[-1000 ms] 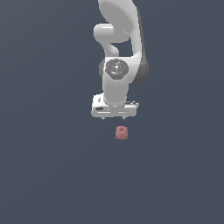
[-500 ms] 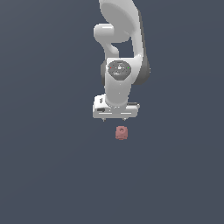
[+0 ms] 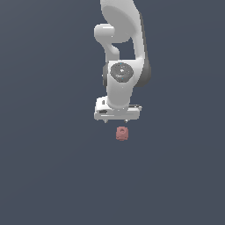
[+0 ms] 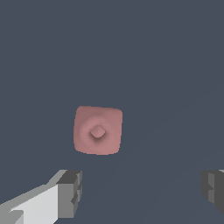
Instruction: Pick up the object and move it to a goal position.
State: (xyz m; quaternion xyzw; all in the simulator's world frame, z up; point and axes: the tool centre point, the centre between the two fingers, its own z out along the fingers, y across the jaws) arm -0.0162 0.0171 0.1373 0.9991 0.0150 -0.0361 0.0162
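The object (image 3: 121, 133) is a small dull pinkish-red block with a ring mark on its face. It lies on the dark grey floor just below the white gripper (image 3: 116, 121) in the exterior view. In the wrist view the object (image 4: 98, 130) sits ahead of the two grey fingertips (image 4: 70, 193), not between them. The gripper (image 4: 140, 190) is open and empty, its jaws far wider apart than the block. The gripper hovers above the floor, apart from the object.
The white arm (image 3: 121, 44) rises from the gripper toward the top of the exterior view. The plain dark grey floor (image 3: 52, 167) surrounds the object on all sides. No goal marker shows.
The gripper has shifted slightly down and toward the exterior view's right, closer over the object. The object has not moved.
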